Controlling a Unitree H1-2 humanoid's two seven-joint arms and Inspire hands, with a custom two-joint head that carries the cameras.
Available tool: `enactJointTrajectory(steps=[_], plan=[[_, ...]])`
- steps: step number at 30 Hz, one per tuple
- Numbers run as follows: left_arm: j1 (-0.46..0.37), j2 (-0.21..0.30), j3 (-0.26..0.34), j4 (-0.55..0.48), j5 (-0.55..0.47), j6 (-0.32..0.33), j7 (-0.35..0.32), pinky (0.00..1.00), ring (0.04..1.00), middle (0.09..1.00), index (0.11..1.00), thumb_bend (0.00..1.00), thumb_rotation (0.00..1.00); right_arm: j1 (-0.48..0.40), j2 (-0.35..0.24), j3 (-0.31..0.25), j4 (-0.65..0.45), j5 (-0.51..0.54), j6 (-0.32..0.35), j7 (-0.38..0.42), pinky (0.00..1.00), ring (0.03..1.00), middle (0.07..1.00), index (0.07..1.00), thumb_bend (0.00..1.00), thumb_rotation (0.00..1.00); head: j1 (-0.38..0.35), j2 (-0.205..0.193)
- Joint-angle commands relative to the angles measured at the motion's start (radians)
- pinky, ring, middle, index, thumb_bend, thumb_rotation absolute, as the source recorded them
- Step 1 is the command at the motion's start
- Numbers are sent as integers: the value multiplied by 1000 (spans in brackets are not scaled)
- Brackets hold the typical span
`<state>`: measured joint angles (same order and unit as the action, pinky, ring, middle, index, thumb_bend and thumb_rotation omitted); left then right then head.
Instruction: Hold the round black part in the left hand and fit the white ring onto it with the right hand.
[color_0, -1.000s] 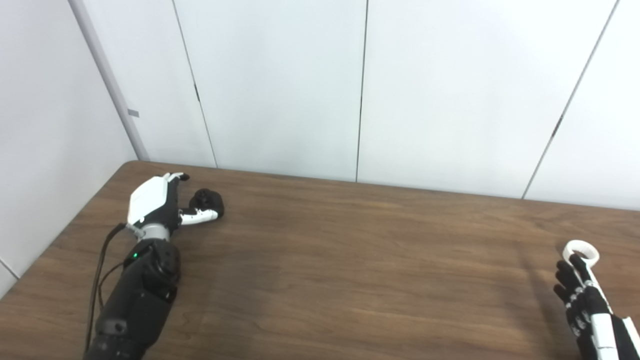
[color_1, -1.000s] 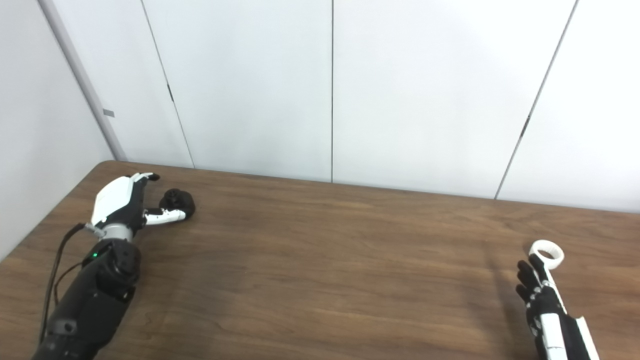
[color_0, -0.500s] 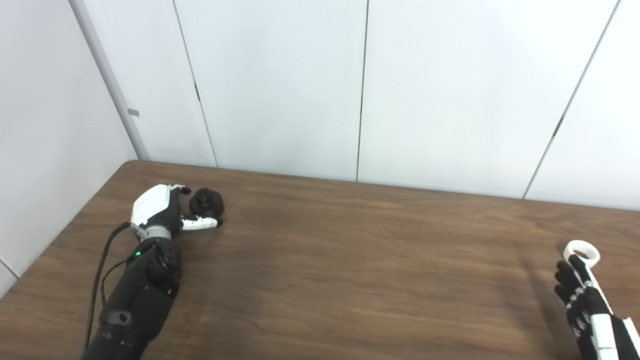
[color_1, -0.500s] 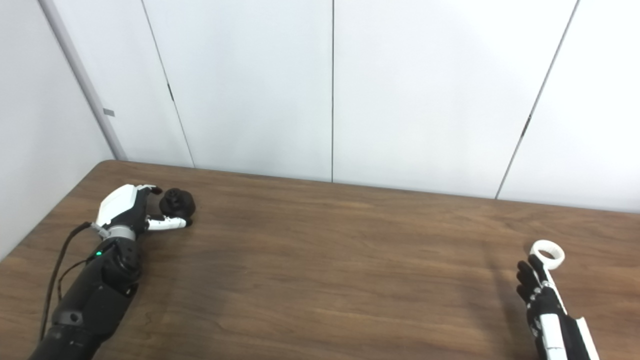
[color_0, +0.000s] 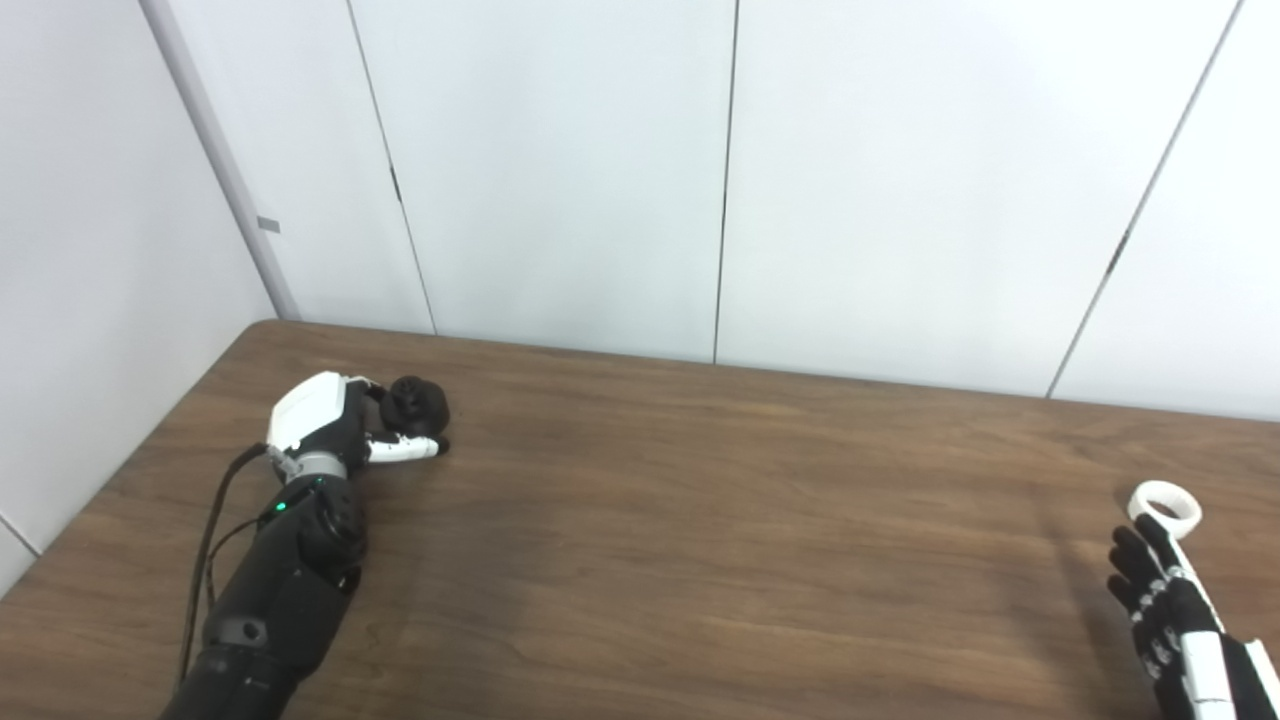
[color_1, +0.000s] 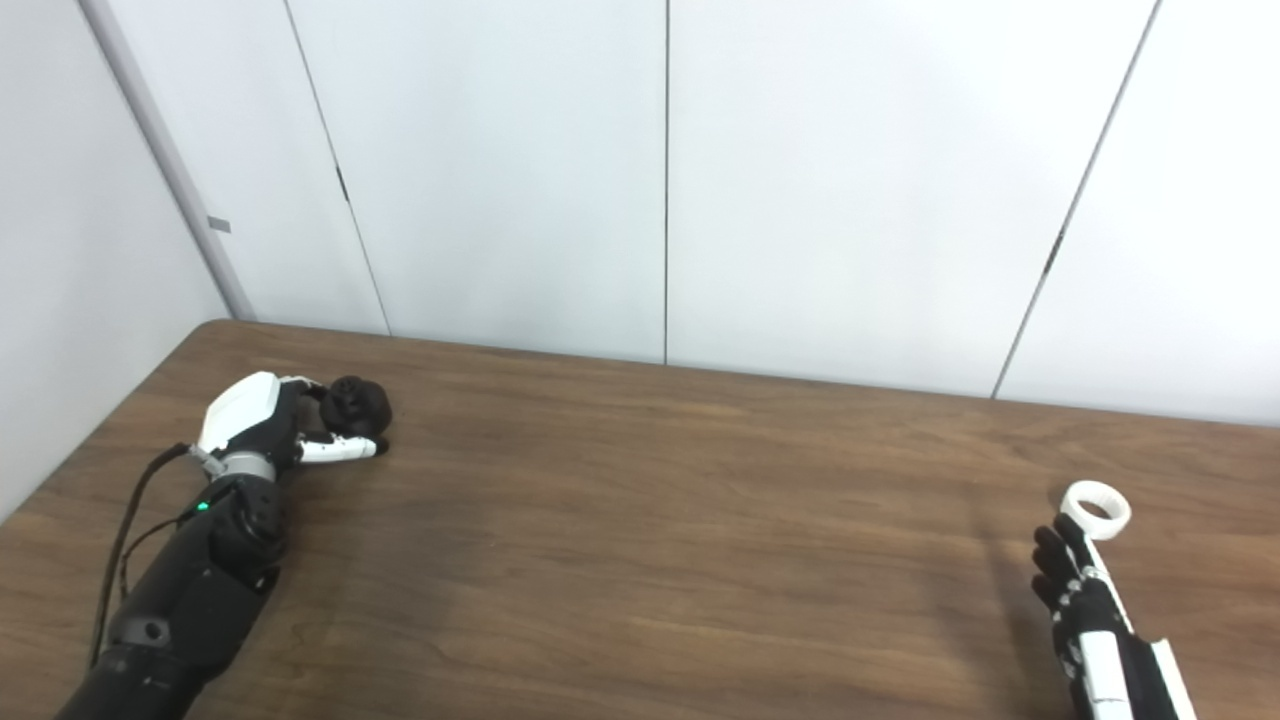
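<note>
Brown wood runs all the way across your counter (color_0: 700, 520), with plain white wall panels (color_0: 560, 170) behind it.

Nearest to you, at the right edge, is your right hand (color_0: 1165, 600). Its fingers (color_1: 1060, 570) are spread apart and hold nothing. The white ring (color_0: 1164, 503) lies flat on the wood just past the fingertips. From these views you cannot tell if a fingertip touches it.

Farther away, on the left, is your left hand (color_0: 325, 430). Its fingers (color_0: 405, 450) are curled around the round black part (color_0: 414, 402), which sits on the counter near the far left corner. The thumb lies along its near side. The hold looks closed or nearly closed, but the part has not left the wood.

So you are on the first step, getting hold of the black part. The two things are well apart, one at each end of the counter.

Next, you probably need to squeeze firmly and lift the black part. Then close your right fingers on the ring. It is thin and flat, so pinch its rim with care. After that, bring both toward the middle.
</note>
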<state>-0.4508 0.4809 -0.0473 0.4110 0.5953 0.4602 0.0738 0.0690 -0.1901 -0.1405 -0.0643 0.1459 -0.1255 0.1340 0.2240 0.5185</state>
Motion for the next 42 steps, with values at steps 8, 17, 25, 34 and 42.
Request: enactJointTrajectory(steps=[8,17,25,34,42], plan=[[-63,16,30,-4,-40,-13,39,1000,981,922,761,898,350,45,18,7,15,-11,-2,-12,956,967,945,957,650,958,-1,3],[-72,11,37,6,-67,-15,54,1000,981,924,775,900,335,44,21,8,13,-14,-1,-13,946,958,939,954,639,957,-1,3],[-71,13,30,7,-71,-13,57,1000,980,920,765,901,338,43,22,8,15,-18,1,-14,957,955,940,954,639,960,-4,7],[-71,8,28,18,-63,4,56,1000,972,909,750,895,318,41,25,6,13,-10,10,-16,946,950,934,949,634,951,-4,7],[-78,13,18,32,-62,6,47,1000,972,914,761,873,326,46,26,7,-2,-17,23,-20,954,956,938,951,629,968,-5,12]])
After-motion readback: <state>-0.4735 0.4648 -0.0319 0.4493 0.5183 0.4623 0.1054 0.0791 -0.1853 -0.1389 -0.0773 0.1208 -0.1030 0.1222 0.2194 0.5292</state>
